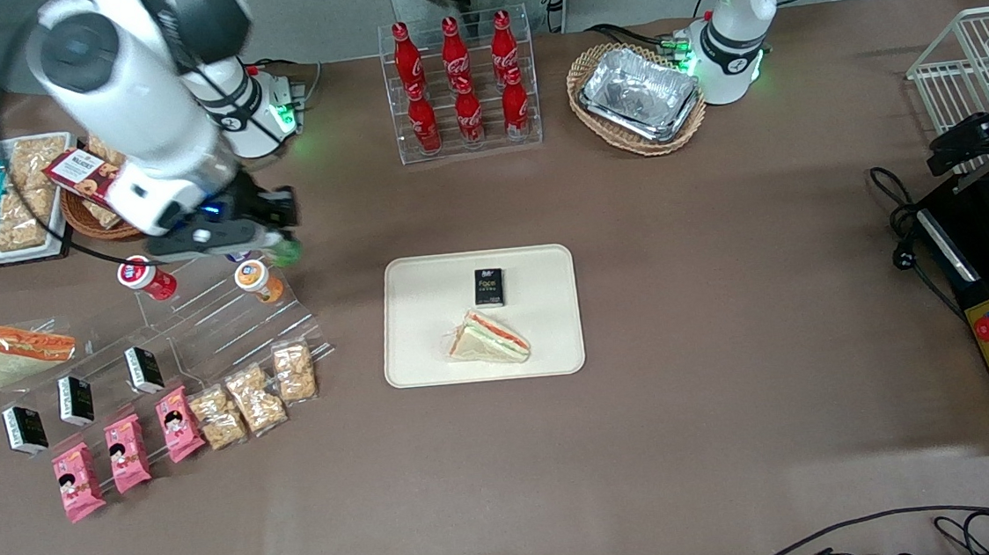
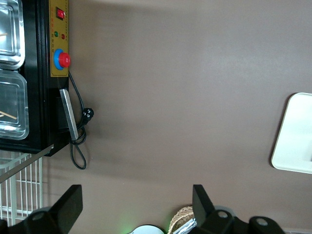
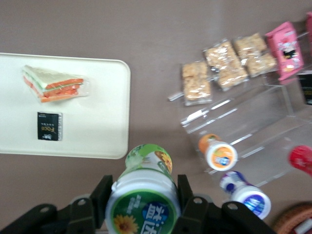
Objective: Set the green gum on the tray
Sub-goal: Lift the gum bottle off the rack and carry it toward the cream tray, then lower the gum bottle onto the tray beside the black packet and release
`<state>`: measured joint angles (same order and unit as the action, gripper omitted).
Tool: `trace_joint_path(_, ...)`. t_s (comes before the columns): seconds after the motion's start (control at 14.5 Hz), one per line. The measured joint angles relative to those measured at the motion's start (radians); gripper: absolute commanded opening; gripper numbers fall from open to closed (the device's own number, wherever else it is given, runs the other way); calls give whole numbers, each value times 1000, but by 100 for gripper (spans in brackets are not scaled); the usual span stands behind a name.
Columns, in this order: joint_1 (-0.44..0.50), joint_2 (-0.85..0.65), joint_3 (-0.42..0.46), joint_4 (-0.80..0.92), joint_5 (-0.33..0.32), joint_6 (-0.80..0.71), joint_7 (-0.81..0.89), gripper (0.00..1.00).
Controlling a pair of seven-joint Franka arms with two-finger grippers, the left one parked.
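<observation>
The green gum (image 3: 144,195), a green bottle with a white cap and green label, sits between the black fingers (image 3: 100,195) of my gripper (image 3: 142,197), which is shut on it. In the front view the gripper (image 1: 280,241) holds the green gum (image 1: 285,253) above the table, beside the clear acrylic rack and toward the working arm's end from the tray. The cream-white tray (image 1: 413,363) lies mid-table with a wrapped sandwich (image 1: 489,338) and a small black box (image 1: 488,287) on it. The wrist view shows the tray (image 3: 97,131) too.
The clear stepped rack (image 1: 198,323) carries a red-bodied bottle (image 1: 146,280), an orange-bodied bottle (image 1: 258,280), black boxes and snack packets. A blue-capped bottle (image 3: 246,195) lies beside the orange one (image 3: 218,153). A cola rack (image 1: 460,82) and foil trays in a basket (image 1: 639,97) stand farther from the front camera.
</observation>
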<state>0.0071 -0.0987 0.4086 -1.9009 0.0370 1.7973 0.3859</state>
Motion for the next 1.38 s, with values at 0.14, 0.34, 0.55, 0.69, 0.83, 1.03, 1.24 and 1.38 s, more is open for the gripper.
trace_joint_path(0.14,0,55,42,-31,0,85,61,39)
trace_joint_path(0.34,41,139,62,-110,-1,258,155,38)
trace_joint_path(0.55,91,216,66,-195,-20,426,228,37)
trace_joint_path(0.69,105,267,66,-228,-68,515,274,37)
trace_joint_path(0.83,116,318,66,-256,-149,593,346,36)
trace_joint_path(1.03,133,388,66,-268,-234,655,416,36)
trace_joint_path(1.24,134,436,65,-268,-241,700,418,36)
trace_joint_path(1.38,134,455,65,-268,-242,722,418,37)
